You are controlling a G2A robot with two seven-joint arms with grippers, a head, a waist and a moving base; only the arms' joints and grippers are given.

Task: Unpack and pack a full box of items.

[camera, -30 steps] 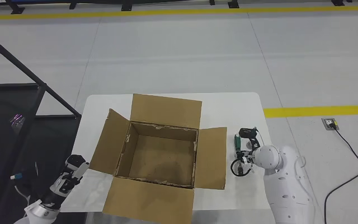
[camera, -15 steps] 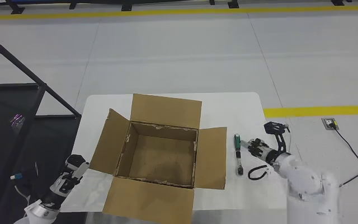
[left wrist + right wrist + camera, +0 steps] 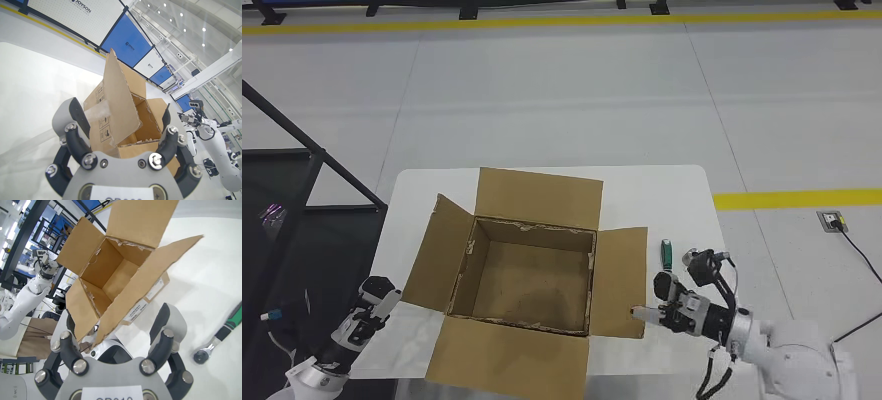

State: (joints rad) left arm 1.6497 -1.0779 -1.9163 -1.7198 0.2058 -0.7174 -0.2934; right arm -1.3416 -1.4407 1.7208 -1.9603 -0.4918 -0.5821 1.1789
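Cardboard box point(image 3: 532, 278) stands empty on the white table point(image 3: 662, 190), four flaps spread, with the left gripper point(image 3: 121, 109), fingers wide apart, off its left near corner and the right gripper point(image 3: 119, 313), likewise splayed, just beside its right flap. Right wrist view catches the ratchet head of a green-handled wrench point(image 3: 219, 336) lying right of the box; from above, the arm covers that head

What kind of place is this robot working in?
Probably a large industrial hall or test floor: yellow lines on a pale floor, a high ceiling with rows of lamps, blue and white partition panels.
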